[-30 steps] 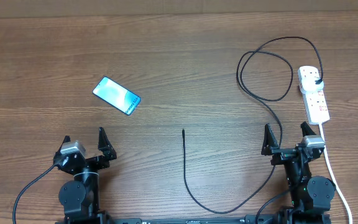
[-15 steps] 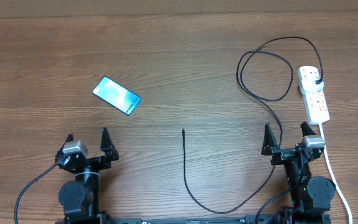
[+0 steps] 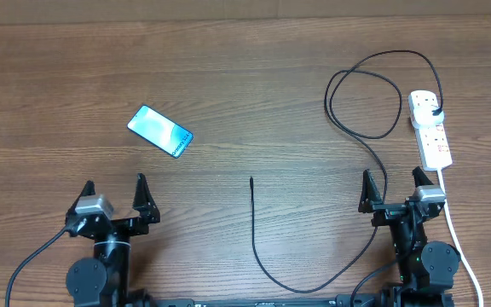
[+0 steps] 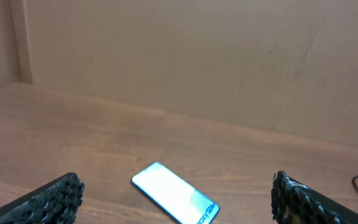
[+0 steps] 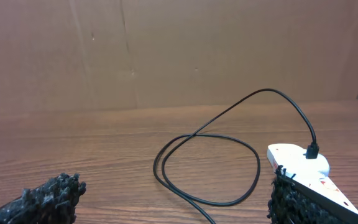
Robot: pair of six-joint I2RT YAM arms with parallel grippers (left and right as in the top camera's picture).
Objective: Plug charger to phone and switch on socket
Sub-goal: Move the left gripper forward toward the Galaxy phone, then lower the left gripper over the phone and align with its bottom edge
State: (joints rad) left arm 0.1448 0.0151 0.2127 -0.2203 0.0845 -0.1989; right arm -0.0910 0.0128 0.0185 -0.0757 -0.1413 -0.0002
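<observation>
While both arms sit at the near edge of the tabletop (image 3: 228, 68), left claw (image 3: 114, 184) and right claw (image 3: 391, 175) are spread wide, nothing between the fingers. Left of centre, phone (image 3: 160, 130) lies flat and angled, screen up and lit, ahead of the left claw and apart from it. On the charger (image 3: 253, 222), connector tip lies loose mid-tabletop, pointing away from the arms, well apart from phone. Its cable runs back toward the arms, curves right, passes the right claw, loops once, ends in a black plug seated at the far end of the socket (image 3: 433, 136). That socket lies far right, just ahead of the right claw, white cord trailing back beside that arm. Switch position: can't tell.
</observation>
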